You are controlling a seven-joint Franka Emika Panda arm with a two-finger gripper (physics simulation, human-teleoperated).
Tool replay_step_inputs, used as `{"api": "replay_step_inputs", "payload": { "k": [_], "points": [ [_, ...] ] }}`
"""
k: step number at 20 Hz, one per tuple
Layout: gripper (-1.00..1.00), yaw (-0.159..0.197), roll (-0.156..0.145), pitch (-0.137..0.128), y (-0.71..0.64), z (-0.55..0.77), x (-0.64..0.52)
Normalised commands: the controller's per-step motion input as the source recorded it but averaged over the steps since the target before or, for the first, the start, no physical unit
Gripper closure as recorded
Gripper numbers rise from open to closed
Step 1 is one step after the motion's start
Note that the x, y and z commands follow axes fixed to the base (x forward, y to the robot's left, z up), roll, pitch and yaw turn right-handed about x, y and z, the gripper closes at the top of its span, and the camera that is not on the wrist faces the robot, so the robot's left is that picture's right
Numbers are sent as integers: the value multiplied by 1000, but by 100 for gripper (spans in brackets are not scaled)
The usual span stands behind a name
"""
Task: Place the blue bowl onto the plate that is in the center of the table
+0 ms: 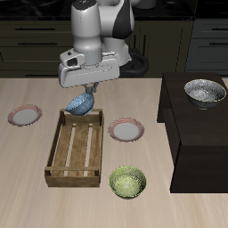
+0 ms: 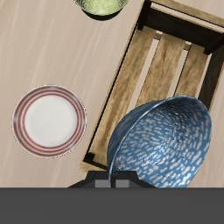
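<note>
So right now the blue bowl is up in the air, gripped by its rim and hanging tilted from the gripper, over the back end of the wooden crate, clear of the tabletop. The target looks like the plate sitting just beside the crate, near the middle of the tabletop; there's a lookalike plate well off on the other side of the crate, so don't go for that one. To do the carry well I'd keep the bowl high enough to pass over the crate's wall, slide across until it's centred over the plate, then lower slowly, since a bowl held by one edge will want to touch down rim-first and tip. In the wrist view the bowl fills the space right under the jaws with the plate off to the side, so there's sideways travel left. The jaws look closed down to a narrow gap, pinching the bowl's rim, nothing else touching. The green bowl is out of the way.
</note>
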Motion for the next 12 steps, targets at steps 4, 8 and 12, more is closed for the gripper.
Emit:
{"api": "replay_step_inputs", "payload": {
  "k": [4, 8, 12],
  "points": [
    [100, -2, 8, -25, 69, 249, 32],
    [100, 17, 42, -23, 304, 237, 112],
    [100, 1, 31, 6, 361, 89, 169]
  ]
}}
